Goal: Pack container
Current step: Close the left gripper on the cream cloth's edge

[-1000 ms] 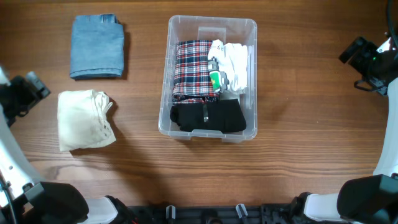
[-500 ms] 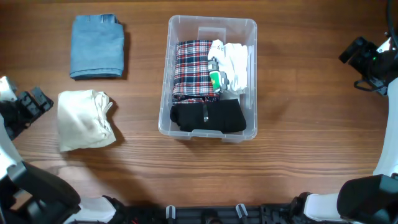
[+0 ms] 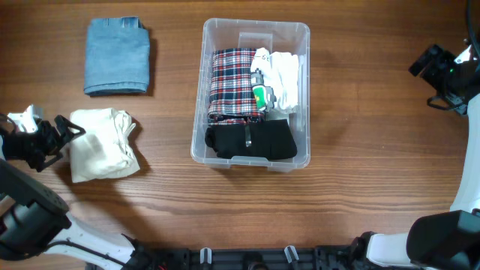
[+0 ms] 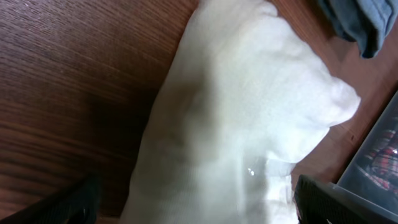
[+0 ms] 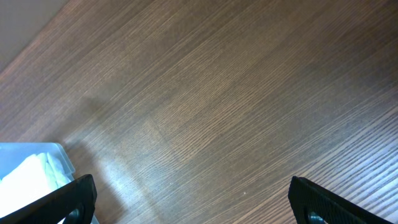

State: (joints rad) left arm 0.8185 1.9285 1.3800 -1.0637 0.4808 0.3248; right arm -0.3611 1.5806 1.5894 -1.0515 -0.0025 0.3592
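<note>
Fingers on the left gripper (image 3: 66, 142) stand spread wide at the left edge of the crumpled cream fabric bundle (image 3: 105, 146). The left wrist view shows one dark fingertip either side of the cloth with nothing pinched between them. That's the relation that matters: the bundle lies straight ahead of those fingers on the brown wooden desk (image 3: 360, 195), and in that view its length runs away from them. Beyond it sits the folded blue denim garment (image 3: 117, 56), apart from the cream one.

Further right, mid-desk, is the large clear plastic rectangular container (image 3: 255, 23). It already holds a red plaid cloth (image 3: 232, 82), a white cloth (image 3: 286, 75) and a black cloth (image 3: 251, 141) at the end nearer the robot.

Far right, the right gripper (image 5: 193, 205) hangs with its fingers apart over bare wood, well away from both loose garments. My read is that the left arm is far nearer, so the cream bundle is its pick.
</note>
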